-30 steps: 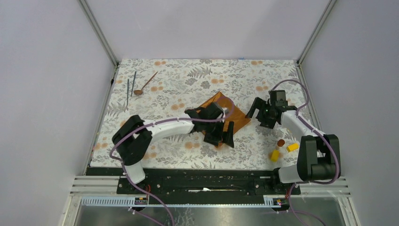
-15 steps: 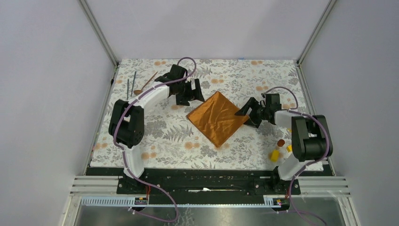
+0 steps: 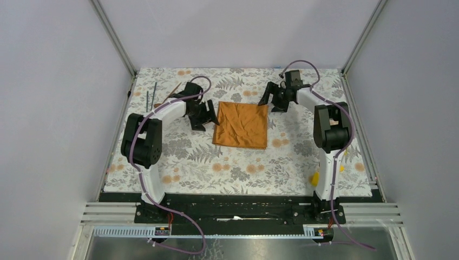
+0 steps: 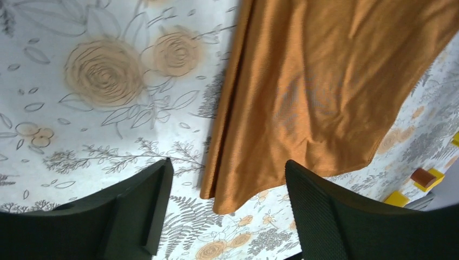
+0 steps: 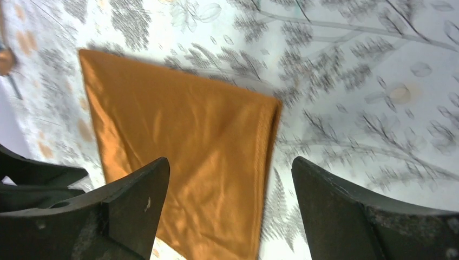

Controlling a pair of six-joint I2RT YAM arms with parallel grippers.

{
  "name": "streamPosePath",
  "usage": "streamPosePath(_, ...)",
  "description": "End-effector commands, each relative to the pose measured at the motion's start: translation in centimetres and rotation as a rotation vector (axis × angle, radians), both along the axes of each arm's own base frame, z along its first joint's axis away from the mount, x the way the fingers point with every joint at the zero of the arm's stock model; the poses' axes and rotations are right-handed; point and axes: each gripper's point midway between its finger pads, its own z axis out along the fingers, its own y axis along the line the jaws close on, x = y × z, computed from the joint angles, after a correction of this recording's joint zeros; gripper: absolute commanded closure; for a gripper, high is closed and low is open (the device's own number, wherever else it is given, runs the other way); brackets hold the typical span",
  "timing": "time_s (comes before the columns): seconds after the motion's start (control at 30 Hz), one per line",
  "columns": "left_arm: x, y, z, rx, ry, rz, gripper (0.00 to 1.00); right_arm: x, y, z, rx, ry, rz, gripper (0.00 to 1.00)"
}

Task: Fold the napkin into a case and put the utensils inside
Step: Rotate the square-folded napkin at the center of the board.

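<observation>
The rust-orange napkin (image 3: 241,125) lies spread out as a square on the floral tablecloth (image 3: 233,168), slightly wrinkled. My left gripper (image 3: 203,115) hovers at its left edge, open, and in the left wrist view the napkin's near corner (image 4: 238,195) lies between the spread fingers (image 4: 135,216). My right gripper (image 3: 273,98) is open over the napkin's far right corner, whose edge (image 5: 265,146) runs between its fingers (image 5: 346,211). Two dark rods (image 3: 147,99) and the copper spoon (image 3: 175,87) lie at the far left, partly behind the left arm.
A yellow block (image 3: 314,177) sits near the right arm's base, and another peeks from behind that arm (image 3: 341,168). The left wrist view shows yellow blocks (image 4: 398,199) and a brown one (image 4: 423,176) beyond the napkin. Grey walls enclose the table.
The napkin has turned from a diamond to a square and shifted toward the far side. The right gripper swung to the napkin's far right corner; the left gripper came to its left edge.
</observation>
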Motion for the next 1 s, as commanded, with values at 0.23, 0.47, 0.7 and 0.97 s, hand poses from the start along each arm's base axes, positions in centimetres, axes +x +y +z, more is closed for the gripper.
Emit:
streamPosePath(0.23,-2.9,0.1,-3.3,-0.042,0.043,-0.037,0.38,-11.3,1.1,2.7,0.137,0.098,0.087,0.17)
streamPosePath(0.47,-5.1,0.0,-5.2,-0.083,0.075,-0.008,0.55,-16.7,0.1,0.4,0.126,0.165,0.092,0.34)
streamPosePath(0.7,-9.6,-0.3,-6.7,-0.127,0.115,0.019,0.67,-18.4,-0.7,-0.9,0.128,0.19,0.074,0.41)
streamPosePath(0.97,-11.5,-0.1,-5.9,-0.149,0.111,0.025,0.65,-17.8,-1.9,-1.5,0.146,0.196,0.038,0.49)
